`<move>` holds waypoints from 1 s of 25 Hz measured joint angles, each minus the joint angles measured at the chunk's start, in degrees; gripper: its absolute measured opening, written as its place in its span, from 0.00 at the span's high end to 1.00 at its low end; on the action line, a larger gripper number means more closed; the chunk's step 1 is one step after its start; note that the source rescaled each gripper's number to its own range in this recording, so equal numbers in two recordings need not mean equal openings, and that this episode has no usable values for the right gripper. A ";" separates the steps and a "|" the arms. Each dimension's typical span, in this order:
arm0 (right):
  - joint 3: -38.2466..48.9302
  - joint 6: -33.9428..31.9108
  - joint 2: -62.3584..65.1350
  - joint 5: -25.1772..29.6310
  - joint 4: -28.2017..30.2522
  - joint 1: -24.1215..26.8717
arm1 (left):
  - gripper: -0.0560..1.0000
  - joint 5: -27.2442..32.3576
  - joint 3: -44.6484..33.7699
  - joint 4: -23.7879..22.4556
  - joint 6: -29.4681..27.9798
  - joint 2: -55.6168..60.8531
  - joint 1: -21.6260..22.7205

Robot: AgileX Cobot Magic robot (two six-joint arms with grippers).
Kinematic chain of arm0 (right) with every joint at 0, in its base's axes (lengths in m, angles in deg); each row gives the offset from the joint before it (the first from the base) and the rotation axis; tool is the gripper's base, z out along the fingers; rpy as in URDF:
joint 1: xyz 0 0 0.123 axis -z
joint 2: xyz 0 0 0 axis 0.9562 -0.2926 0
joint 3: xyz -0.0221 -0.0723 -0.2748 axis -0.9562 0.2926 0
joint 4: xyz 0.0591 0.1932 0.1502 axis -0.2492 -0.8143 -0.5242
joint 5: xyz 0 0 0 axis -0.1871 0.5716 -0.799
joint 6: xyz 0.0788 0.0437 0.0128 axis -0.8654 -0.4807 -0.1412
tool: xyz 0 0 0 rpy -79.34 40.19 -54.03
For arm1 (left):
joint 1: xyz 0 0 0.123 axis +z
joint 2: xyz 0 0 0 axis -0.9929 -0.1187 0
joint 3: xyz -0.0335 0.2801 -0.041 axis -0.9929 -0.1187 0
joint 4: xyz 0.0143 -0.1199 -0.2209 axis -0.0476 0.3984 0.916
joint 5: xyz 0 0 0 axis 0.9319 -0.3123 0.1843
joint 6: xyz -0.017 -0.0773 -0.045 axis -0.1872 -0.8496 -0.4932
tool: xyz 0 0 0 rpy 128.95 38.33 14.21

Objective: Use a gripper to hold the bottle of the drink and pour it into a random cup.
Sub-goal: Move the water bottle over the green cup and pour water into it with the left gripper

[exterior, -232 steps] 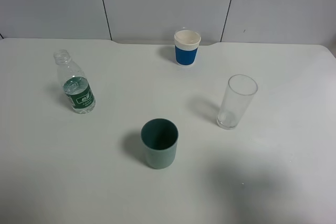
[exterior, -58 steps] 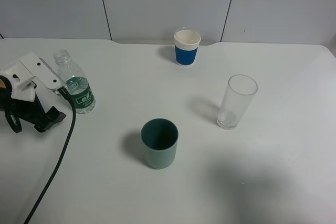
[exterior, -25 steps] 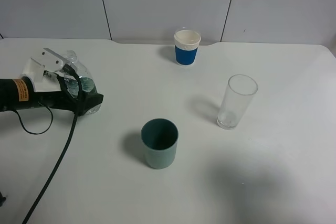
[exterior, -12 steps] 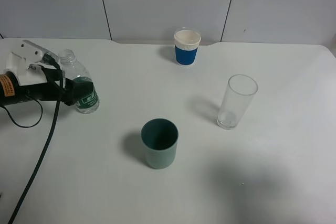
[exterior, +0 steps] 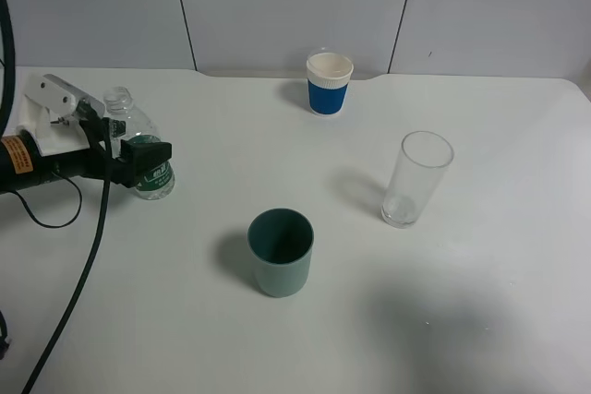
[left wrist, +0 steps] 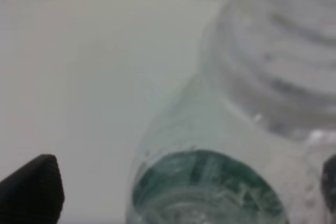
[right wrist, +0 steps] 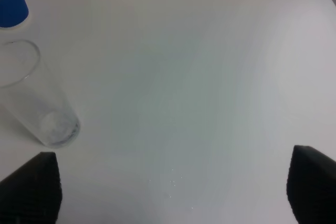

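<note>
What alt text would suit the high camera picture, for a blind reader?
A black robot gripper reaches in from the left, its jaws either side of a small uncapped green-labelled bottle on a white table. A teal cup stands front centre, a clear glass to the right, a blue-and-white paper cup at the back.

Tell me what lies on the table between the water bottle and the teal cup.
Nothing. In the exterior high view the white table between bottle and teal cup is bare, crossed only by the cup's shadow.
</note>
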 joint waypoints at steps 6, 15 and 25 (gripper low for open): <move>0.00 0.00 0.00 0.00 0.00 0.00 | 0.00 -1.31 0.00 0.00 5.11 0.00 0.00; 0.00 0.00 0.00 0.00 0.00 0.00 | 0.00 -3.59 0.00 0.06 10.31 -1.36 0.00; 0.00 0.00 0.00 0.00 0.00 0.00 | 0.00 -5.56 0.01 0.09 15.97 -4.91 0.00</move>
